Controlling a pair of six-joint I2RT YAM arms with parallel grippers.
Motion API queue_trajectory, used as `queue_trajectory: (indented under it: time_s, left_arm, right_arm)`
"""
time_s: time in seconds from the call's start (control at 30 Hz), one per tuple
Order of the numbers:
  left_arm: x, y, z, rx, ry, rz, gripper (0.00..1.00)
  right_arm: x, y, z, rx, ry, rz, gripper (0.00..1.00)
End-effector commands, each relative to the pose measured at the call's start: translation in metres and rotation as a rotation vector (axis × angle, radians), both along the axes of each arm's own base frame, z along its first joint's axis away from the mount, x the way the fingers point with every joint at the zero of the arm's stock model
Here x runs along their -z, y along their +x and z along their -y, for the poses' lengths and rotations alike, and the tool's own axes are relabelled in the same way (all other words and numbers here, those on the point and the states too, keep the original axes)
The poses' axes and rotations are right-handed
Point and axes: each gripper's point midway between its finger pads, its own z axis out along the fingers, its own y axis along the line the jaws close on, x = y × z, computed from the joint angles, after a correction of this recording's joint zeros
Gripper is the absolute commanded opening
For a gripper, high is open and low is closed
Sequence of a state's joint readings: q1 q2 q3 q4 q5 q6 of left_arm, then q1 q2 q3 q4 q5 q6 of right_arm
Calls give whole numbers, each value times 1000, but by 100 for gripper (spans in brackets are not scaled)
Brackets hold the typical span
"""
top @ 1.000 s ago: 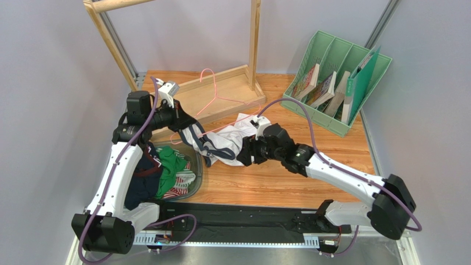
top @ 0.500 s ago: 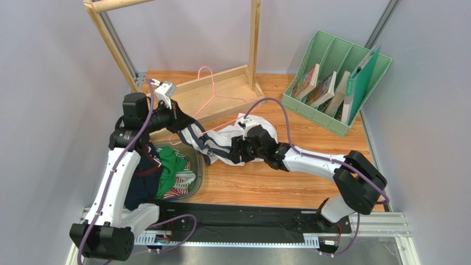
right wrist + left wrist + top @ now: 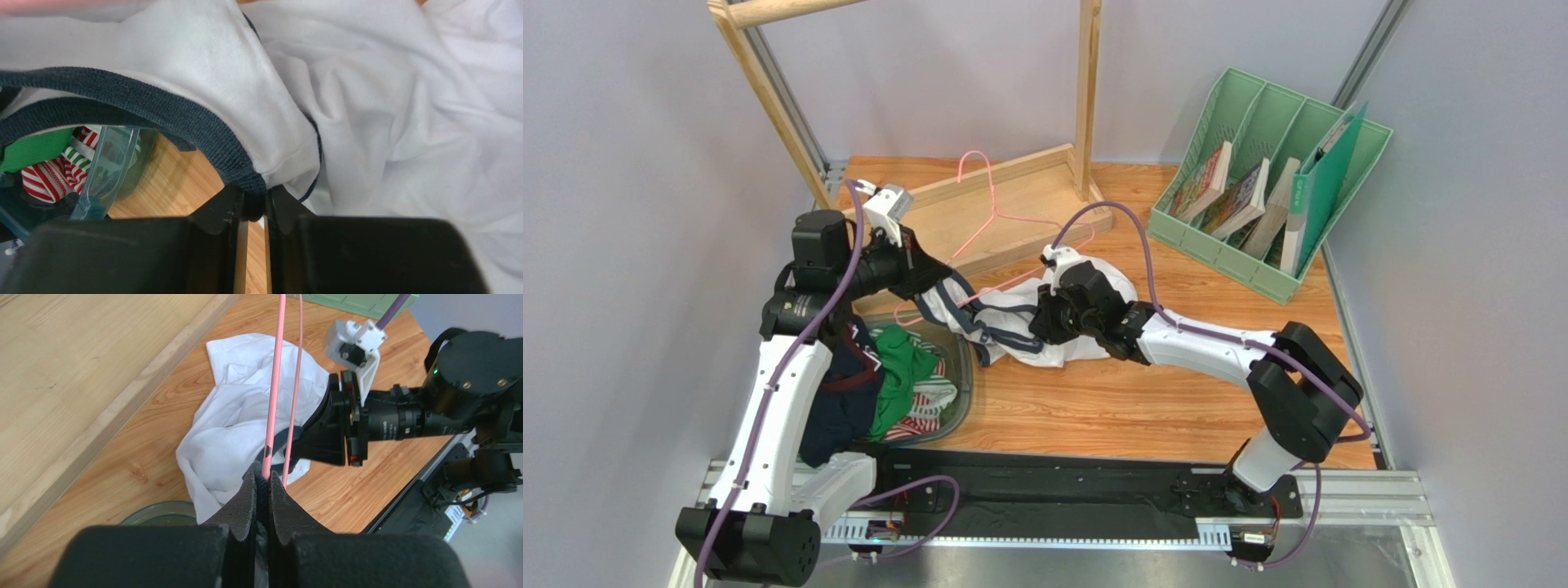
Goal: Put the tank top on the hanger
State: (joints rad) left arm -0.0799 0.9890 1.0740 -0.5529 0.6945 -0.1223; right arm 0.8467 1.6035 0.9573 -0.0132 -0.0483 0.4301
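The white tank top [image 3: 1008,321] lies bunched on the table, its navy trim stretched between both grippers. My left gripper [image 3: 938,288] is shut on a navy strap; in the left wrist view the strap fills the shut jaws [image 3: 263,478]. The pink wire hanger [image 3: 998,211] is held up by my left gripper in front of the rack base, and its wires [image 3: 274,386] run from the left jaw tips over the white cloth [image 3: 233,416]. My right gripper [image 3: 1036,321] sits on the shirt's middle. In the right wrist view it [image 3: 253,202] is shut on the navy edge of the tank top [image 3: 380,92].
A clear bin [image 3: 955,368] with green, navy and striped garments stands at the front left, also seen in the right wrist view [image 3: 104,171]. The wooden rack [image 3: 1087,86] rises at the back. A green file organizer [image 3: 1271,184] with books stands at the back right.
My right gripper has moved left along the tank top toward the left gripper and has shut on its navy trim. The left gripper has barely moved.
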Motion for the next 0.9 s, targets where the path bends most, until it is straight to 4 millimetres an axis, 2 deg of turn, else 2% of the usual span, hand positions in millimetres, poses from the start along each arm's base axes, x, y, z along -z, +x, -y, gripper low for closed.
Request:
queue_trajectory:
  time_s: [0.0,0.2,0.33,0.43,0.67,0.87]
  left_arm:
    - [-9,-3,-10,-19,79,61,0]
    - [-8,-16,-13,-11,108,79,0]
    - [-9,-20,-15,-20,111,91,0]
    - [-14,-24,-12,-5,98,113,0]
    - [-31,-30,-6,32,69,176,0]
    - [-33,-34,-6,37,72,188,0]
  right_arm:
    - [-30,22,10,47,-4,65,2]
    - [-66,37,57,136,-11,97,0]
    - [-67,53,101,219,-19,69,0]
    - [-63,58,119,239,-27,59,0]
    - [-46,70,133,272,-54,-5,0]
    - [-46,82,153,312,-45,-6,0]
